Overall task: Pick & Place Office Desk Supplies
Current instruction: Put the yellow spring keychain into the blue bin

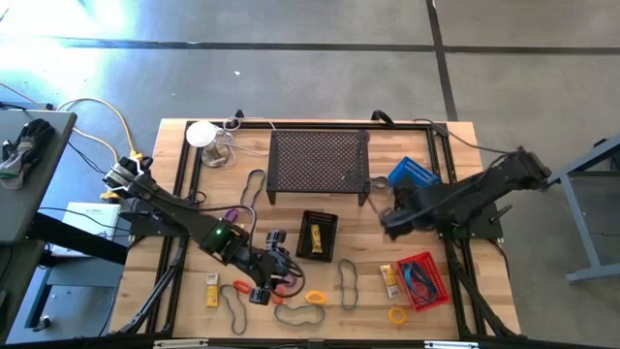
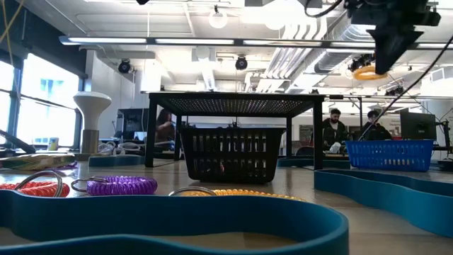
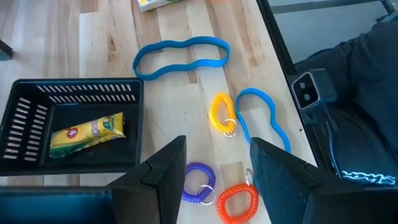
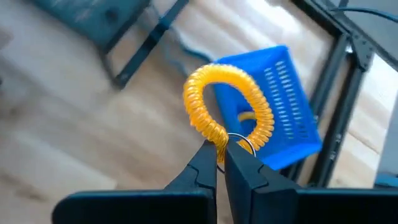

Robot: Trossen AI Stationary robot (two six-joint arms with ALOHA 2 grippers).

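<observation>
Right gripper [image 4: 219,163]: pinching yellow coiled plastic ring [image 4: 229,109], fingers nearly closed.
Left gripper [image 3: 214,168]: hanging open, empty.
Risk: ring is dangling by one thin coil ahead of the fingertips; likely slipping before reaching blue mesh basket [image 4: 289,99].

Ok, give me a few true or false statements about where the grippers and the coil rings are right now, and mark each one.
1. The right gripper holds a yellow coil ring. True.
2. The black basket is empty. False: a yellow packet lies in it.
3. The left gripper is open above the purple ring and orange ring. True.
4. The right gripper rests on the table. False: it is raised, near the blue basket.
</observation>
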